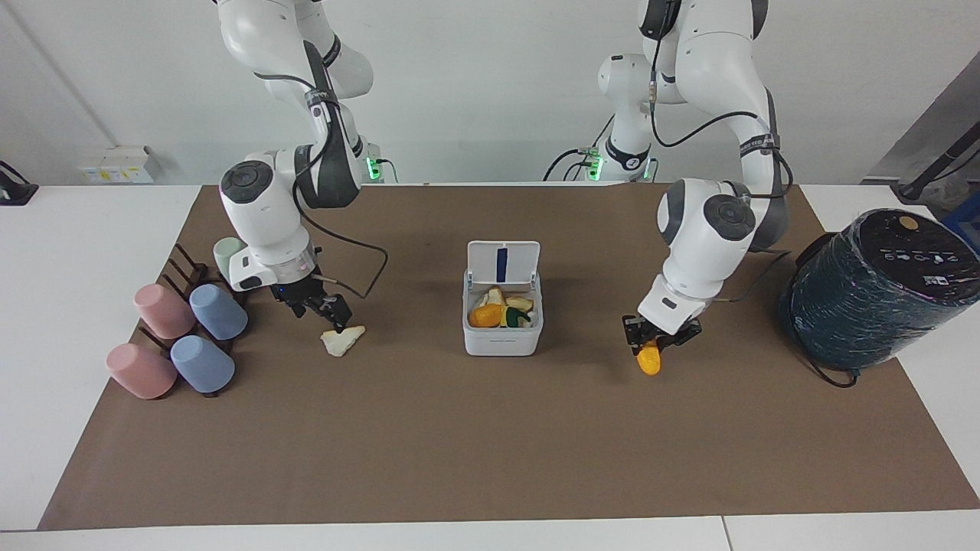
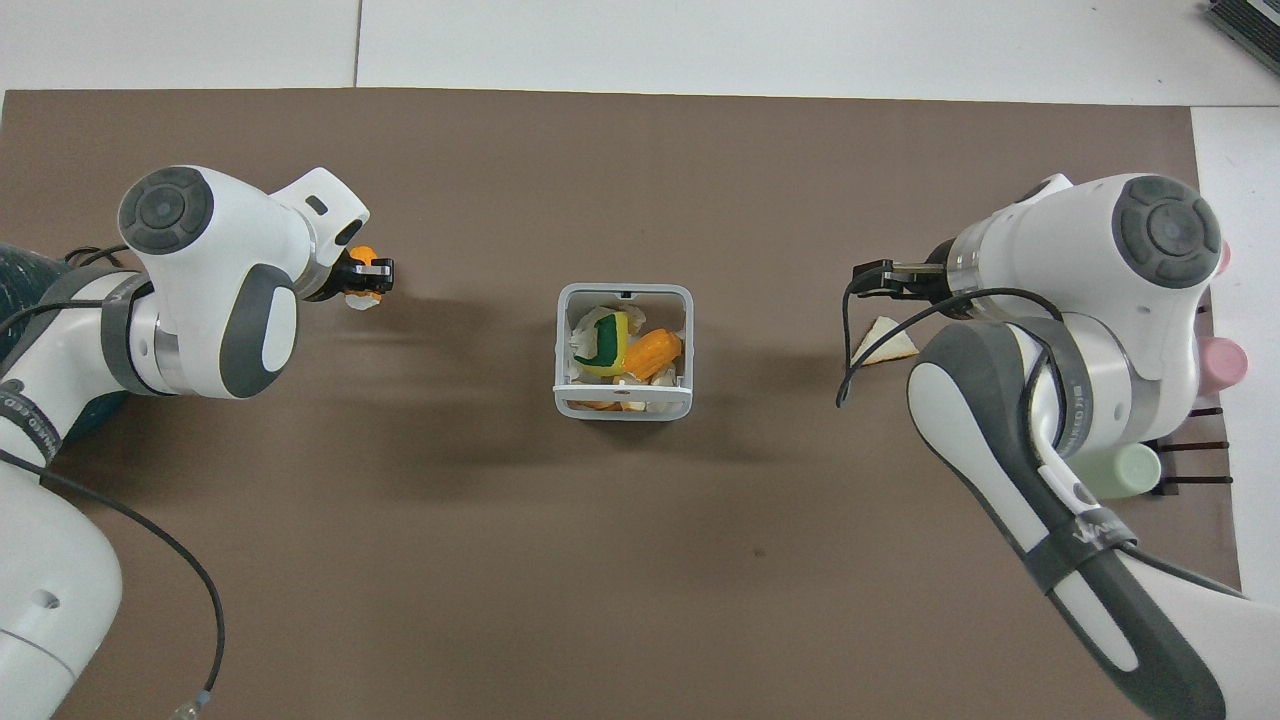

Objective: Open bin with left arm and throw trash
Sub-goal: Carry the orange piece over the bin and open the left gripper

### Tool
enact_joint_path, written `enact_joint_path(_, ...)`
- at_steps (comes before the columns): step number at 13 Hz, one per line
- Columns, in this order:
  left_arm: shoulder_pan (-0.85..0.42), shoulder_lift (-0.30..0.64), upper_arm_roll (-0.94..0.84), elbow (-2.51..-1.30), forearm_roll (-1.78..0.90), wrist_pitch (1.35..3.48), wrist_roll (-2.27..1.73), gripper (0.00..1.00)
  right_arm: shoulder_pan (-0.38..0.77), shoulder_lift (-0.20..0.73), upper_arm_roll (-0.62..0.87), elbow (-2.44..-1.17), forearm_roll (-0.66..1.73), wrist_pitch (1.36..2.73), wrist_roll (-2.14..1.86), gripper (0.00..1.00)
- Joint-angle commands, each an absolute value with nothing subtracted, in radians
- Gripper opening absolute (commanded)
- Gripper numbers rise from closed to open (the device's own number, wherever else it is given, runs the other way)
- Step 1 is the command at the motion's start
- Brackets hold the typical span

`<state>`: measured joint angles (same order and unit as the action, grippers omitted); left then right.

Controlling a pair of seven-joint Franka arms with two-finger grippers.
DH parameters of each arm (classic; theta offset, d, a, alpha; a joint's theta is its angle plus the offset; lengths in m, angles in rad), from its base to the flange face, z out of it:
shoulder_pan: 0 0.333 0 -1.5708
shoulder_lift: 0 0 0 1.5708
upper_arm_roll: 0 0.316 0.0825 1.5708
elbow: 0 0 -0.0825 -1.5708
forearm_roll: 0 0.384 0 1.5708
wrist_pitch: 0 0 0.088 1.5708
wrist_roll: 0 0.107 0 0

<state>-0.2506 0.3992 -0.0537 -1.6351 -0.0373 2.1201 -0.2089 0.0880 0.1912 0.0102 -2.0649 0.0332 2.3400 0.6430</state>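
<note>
The facing view is showing what the overhead view is hiding: the bin's (image 1: 501,325) lid is standing upright with a blue strip on its underside, while from above only the bin's rim and its mixed scraps are showing. The overhead view is giving a clearer look at the green-and-yellow piece lying inside the bin. Counting: one bin, one orange trash piece (image 1: 649,360) outside it, one cream triangular scrap (image 1: 342,339), five pastel cups (image 1: 207,325) on a dark rack at the right arm's end, and one dark teal cylinder (image 1: 873,287) at the left arm's end. The left gripper (image 1: 652,346) is pointing steeply down, between the bin and the cylinder, its fingers clamped on the orange trash piece, which is hanging just above the brown mat (image 1: 490,451). The right gripper (image 1: 331,315) is angling down over the mat between the bin and the cups, its fingers spread, its tips still well above the cream scrap, not touching it
</note>
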Motion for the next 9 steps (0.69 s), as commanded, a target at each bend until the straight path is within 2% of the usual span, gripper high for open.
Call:
enact_joint_path(1, -0.317, 0.434, -0.041, -1.51, -0.093, 1.975, -0.293, 0.0, 0.097, 0.215, 0.028, -2.134, 0.011, 2.425, 0.794, 1.0)
enact_joint_path(3, -0.383, 0.428, -0.043, -1.471, -0.11, 1.941, -0.403, 0.0, 0.094, 0.238, 0.026, -2.138, 0.011, 2.444, 0.793, 1.0)
enact_joint_path(9, -0.514, 0.419, -0.046, -1.483, -0.189, 1.963, -0.517, 0.0, 0.116, 0.297, 0.028, -2.137, 0.011, 2.445, 0.805, 1.0)
